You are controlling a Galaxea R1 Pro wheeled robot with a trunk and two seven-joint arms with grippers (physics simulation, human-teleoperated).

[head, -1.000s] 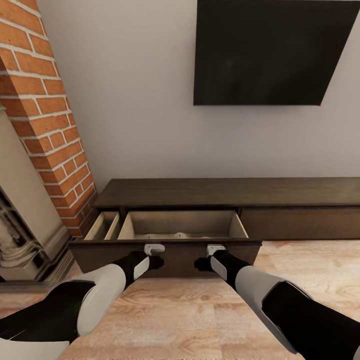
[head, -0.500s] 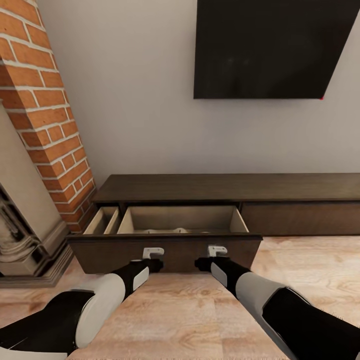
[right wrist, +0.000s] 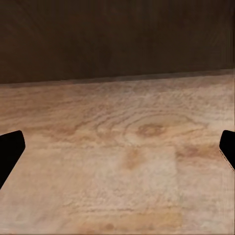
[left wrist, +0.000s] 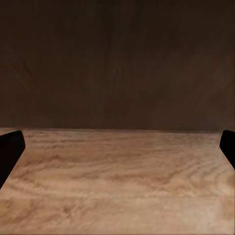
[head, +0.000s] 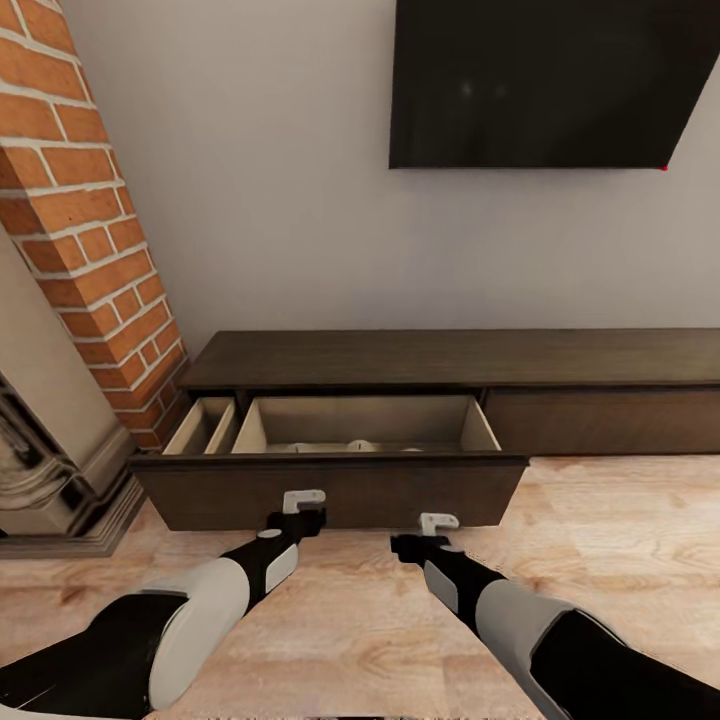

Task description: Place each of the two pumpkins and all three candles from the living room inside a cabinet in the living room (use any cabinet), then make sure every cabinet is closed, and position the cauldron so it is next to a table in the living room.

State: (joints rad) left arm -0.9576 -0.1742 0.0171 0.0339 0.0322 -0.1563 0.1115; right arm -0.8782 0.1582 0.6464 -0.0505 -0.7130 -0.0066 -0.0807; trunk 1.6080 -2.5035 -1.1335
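Observation:
The long dark-brown cabinet (head: 450,357) stands against the wall with its left drawer (head: 330,490) pulled out. Pale rounded tops, probably candles (head: 358,445), peek over the drawer front; the rest of the contents is hidden. My left gripper (head: 303,500) hangs low at the drawer front, open. My right gripper (head: 438,522) sits just below and in front of that panel, also open. The left wrist view faces the dark drawer front (left wrist: 117,63) with black fingertips (left wrist: 10,152) far apart. In the right wrist view the panel (right wrist: 117,34) lies beyond the floor. Pumpkins, cauldron and table are out of view.
A brick chimney (head: 90,230) and a stone fireplace surround (head: 40,430) stand close on the left of the drawer. A black TV (head: 540,80) hangs on the wall above the cabinet. Wooden floor (head: 600,540) stretches to the right.
The whole view has shifted, so the camera moved. Both grippers have dropped from the drawer front's top edge to its lower edge, the right one now clear of the panel.

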